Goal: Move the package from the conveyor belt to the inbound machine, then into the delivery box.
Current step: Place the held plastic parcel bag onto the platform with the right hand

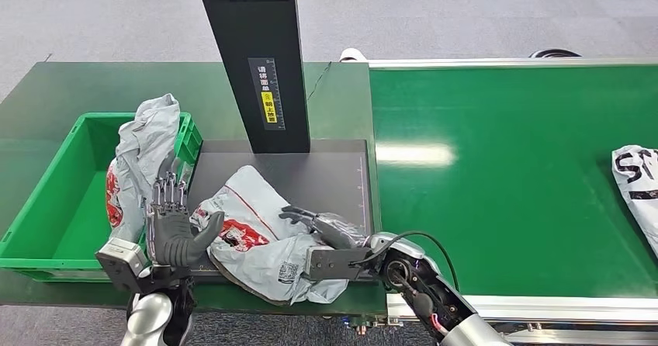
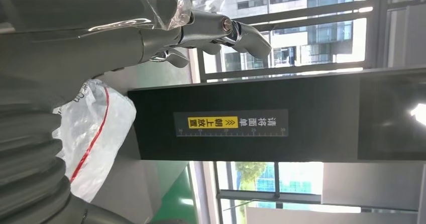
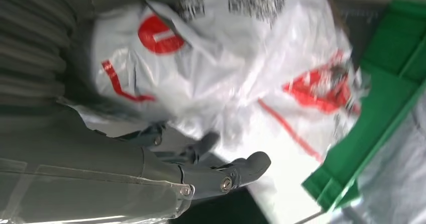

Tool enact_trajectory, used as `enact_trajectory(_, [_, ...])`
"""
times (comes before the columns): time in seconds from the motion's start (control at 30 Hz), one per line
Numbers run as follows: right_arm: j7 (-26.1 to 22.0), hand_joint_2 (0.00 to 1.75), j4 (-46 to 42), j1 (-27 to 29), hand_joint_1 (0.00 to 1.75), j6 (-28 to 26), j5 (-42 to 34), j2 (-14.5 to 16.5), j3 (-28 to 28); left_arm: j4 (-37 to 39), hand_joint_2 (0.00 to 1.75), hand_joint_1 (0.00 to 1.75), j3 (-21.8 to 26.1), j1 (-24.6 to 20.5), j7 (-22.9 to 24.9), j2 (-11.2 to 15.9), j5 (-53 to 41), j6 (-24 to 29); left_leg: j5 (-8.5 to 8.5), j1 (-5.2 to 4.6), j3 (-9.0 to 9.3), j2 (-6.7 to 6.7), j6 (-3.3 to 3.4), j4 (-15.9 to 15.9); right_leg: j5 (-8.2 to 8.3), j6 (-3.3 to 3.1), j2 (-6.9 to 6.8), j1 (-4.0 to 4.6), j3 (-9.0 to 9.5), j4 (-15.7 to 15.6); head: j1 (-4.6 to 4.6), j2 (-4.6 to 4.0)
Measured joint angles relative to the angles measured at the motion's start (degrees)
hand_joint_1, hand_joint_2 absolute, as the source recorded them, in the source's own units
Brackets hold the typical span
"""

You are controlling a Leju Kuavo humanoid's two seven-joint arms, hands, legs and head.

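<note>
A crumpled white-grey package (image 1: 260, 245) with red print lies on the dark platform (image 1: 334, 175) of the inbound machine, under its black column (image 1: 260, 59). My right hand (image 1: 322, 226) lies on the package's right part with its fingers (image 3: 241, 170) stretched out and gripping nothing. My left hand (image 1: 172, 223) stands upright at the package's left edge, fingers (image 2: 221, 30) spread, thumb near the plastic. The left wrist view shows the package (image 2: 95, 133) and the labelled column (image 2: 251, 121). In the right wrist view the package (image 3: 226, 78) lies beyond the fingers.
A green delivery box (image 1: 54, 206) stands left of the platform, with another white package (image 1: 143, 156) leaning inside against its right wall. The green conveyor belt (image 1: 504, 175) runs on the right, carrying a further package (image 1: 636, 183) at the far right edge.
</note>
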Motion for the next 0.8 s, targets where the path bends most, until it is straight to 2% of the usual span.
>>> enact_trajectory(0.17, [-0.45, 1.75, -0.64, 1.05, 0.00, -2.84, -0.73, 0.44, -3.02, 0.00, 1.75, 0.00, 0.05, 0.97, 0.32, 0.01, -2.13, -1.69, 0.00, 0.00, 0.00, 0.00, 0.00, 0.00, 0.00, 0.00, 0.00, 0.00, -0.02, 0.00, 0.00, 0.00])
enact_trajectory(0.4, [-3.06, 1.75, -3.39, 3.03, 0.00, -3.38, -3.47, 0.93, -7.13, 0.40, 1.75, 0.00, -1.29, 1.79, 3.67, 0.67, -9.45, -3.81, 0.00, 0.00, -0.01, 0.01, 0.00, 0.00, 0.00, 0.00, 0.00, 0.00, -0.03, 0.00, 0.00, 0.00])
enact_trajectory(0.8, [-3.40, 1.75, -5.26, 4.18, 0.00, -3.36, -3.78, 1.05, -9.10, 0.95, 1.75, 0.00, -1.93, 2.03, 3.78, 1.24, -10.01, -3.83, 0.00, 0.00, -0.01, 0.01, 0.00, 0.00, 0.00, 0.00, 0.00, 0.00, -0.03, 0.00, 0.00, 0.00])
